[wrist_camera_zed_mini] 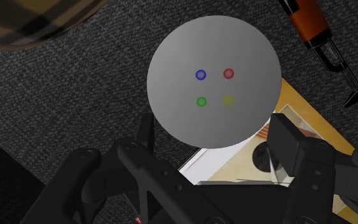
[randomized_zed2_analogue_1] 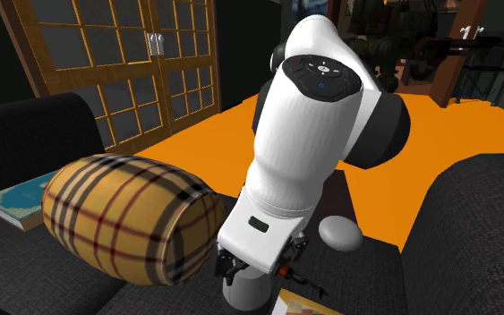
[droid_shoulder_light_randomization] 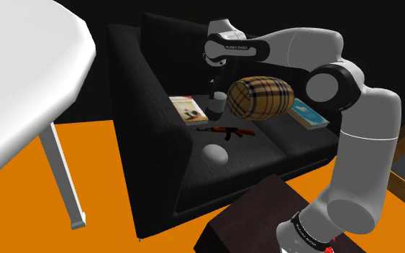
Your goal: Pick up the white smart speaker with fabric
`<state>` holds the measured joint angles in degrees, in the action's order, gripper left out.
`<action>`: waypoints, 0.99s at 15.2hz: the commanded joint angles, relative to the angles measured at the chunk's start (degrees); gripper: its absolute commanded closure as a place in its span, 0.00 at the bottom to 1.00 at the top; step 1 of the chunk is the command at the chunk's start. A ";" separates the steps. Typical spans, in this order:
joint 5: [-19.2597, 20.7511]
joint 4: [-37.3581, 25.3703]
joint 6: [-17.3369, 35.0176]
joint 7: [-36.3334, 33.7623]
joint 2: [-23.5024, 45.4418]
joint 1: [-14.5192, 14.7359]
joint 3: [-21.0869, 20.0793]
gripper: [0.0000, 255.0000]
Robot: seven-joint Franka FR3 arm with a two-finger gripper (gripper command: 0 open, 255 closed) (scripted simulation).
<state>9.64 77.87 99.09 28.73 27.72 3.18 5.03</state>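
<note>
I see my gripper (wrist_camera_zed_mini: pixel 214 127) spread wide, its fingers near the grey smart speaker (wrist_camera_zed_mini: pixel 213 81) upright on the black sofa (wrist_camera_zed_mini: pixel 75 95), by a book (wrist_camera_zed_mini: pixel 234 170).

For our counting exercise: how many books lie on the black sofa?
2. The orange-edged book lies beside the speaker; the blue book lies past the plaid cushion. Others may be hidden.

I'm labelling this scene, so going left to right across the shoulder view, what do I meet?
white table → cream-covered book → pale grey smart speaker → plaid barrel cushion → blue-covered book
</note>
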 commanded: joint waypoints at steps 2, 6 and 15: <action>-0.02 -1.26 -1.43 0.21 0.06 -0.01 0.03 1.00; -0.08 -4.25 -4.42 0.73 0.01 0.01 0.07 1.00; -0.22 -12.67 -11.75 2.04 0.98 0.00 0.17 1.00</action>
<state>9.43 66.48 88.32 30.66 28.46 3.15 5.20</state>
